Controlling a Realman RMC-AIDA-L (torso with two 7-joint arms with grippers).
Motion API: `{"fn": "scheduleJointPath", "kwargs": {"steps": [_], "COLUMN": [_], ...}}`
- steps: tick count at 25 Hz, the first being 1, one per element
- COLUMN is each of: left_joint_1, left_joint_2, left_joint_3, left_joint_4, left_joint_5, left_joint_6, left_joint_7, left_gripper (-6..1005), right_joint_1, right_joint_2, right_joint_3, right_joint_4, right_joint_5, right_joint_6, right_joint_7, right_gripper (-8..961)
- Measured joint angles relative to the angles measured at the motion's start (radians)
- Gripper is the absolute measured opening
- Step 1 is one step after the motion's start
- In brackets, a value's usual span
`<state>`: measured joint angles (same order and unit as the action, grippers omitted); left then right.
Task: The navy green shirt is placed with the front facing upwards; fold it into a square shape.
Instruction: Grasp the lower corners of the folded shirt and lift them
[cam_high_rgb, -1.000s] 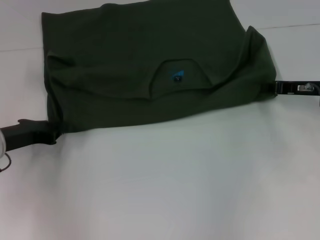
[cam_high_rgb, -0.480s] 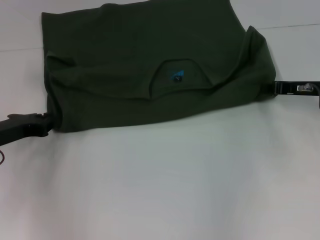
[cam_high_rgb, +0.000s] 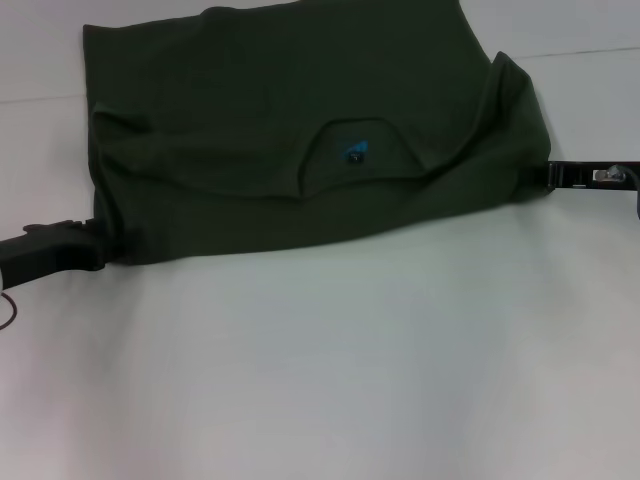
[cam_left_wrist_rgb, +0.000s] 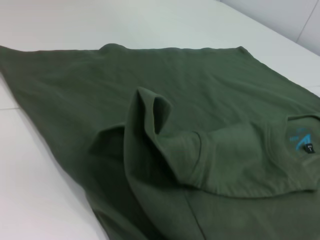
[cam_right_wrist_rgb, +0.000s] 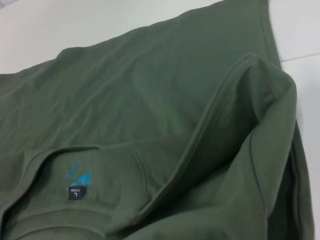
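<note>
The navy green shirt (cam_high_rgb: 300, 130) lies across the far half of the white table (cam_high_rgb: 350, 380), doubled over, with its collar and black label (cam_high_rgb: 355, 153) facing up. My left gripper (cam_high_rgb: 98, 243) sits at the shirt's near left corner, touching the cloth edge. My right gripper (cam_high_rgb: 552, 177) rests against the right edge, where the fabric bulges up in a fold. In the left wrist view, the shirt (cam_left_wrist_rgb: 200, 100) has a sleeve bunched into a raised ridge. From the right wrist, the shirt (cam_right_wrist_rgb: 150, 100) shows a thick folded hem and the label (cam_right_wrist_rgb: 75, 192).
Bare white table spreads from the shirt's near edge to the front of the head view. A thin seam line in the table (cam_high_rgb: 590, 50) runs behind the shirt.
My left gripper rose from lower at the shirt's near left corner and drew slightly outward; that corner still lies where it did. The right gripper stayed put.
</note>
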<state>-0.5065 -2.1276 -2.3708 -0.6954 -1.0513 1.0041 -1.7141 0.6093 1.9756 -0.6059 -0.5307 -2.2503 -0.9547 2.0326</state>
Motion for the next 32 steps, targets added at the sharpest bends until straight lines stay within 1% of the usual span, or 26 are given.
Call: {"fn": "scheduleJointPath", "kwargs": {"steps": [8,11,16,32], "left_joint_1": [-0.004,-0.005,-0.005,-0.005], "left_joint_2": [-0.009,-0.015,-0.02,-0.021], "left_joint_3": [0.058,0.068,0.074,0.088], "left_joint_4": [0.004,0.005,0.003,0.003], "left_joint_5": [0.008,0.014,0.019,0.019], "left_joint_6": [-0.034,-0.053,-0.062,-0.081], "left_joint_7": [0.001,0.002,0.002,0.002], "left_gripper": [610,811,952,951], "right_joint_1": [-0.004,-0.005,-0.005,-0.002], "right_joint_2": [0.0,0.0,0.0,0.0], "right_joint_3": [0.0,0.0,0.0,0.0], "right_joint_4": [0.0,0.0,0.0,0.0], "right_joint_5": [0.0,0.0,0.0,0.0], "right_joint_6": [-0.003,-0.004,-0.005,-0.004], "right_joint_7": [0.0,0.0,0.0,0.0], "right_gripper": [46,46,46,47]}}
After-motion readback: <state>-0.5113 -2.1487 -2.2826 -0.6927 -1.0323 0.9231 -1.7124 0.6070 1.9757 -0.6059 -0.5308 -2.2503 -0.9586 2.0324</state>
